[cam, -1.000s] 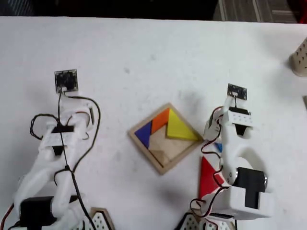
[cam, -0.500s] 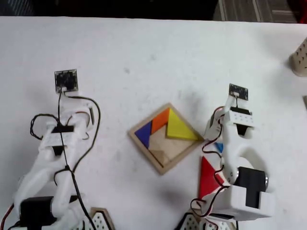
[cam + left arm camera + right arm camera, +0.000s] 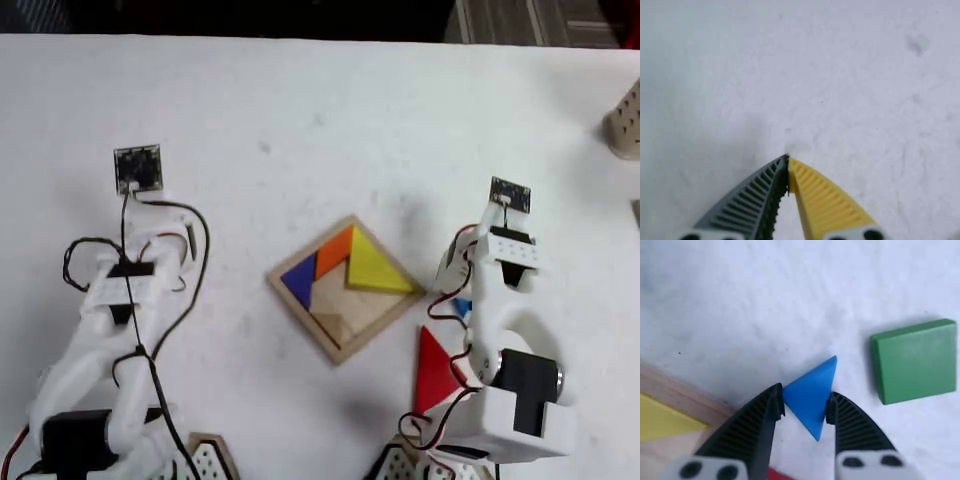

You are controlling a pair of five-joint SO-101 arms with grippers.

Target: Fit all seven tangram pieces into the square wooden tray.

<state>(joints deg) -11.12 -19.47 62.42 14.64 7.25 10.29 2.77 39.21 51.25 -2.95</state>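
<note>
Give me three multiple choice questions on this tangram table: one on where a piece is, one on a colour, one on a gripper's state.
1. Where is the red triangle?
A) on the table beside the wooden tray
B) inside the tray
C) at the table's far edge

2. What colour is the square piece near the right gripper and the small blue triangle it grips?
A) orange
B) green
C) purple

3. How is the left gripper?
A) wide open
B) shut on a yellow piece
C) shut on nothing

Answers: 1 A, the high view shows it on the table outside the tray's rim. 2 B, the right wrist view shows it green. 3 C, its fingertips meet over bare table.
</note>
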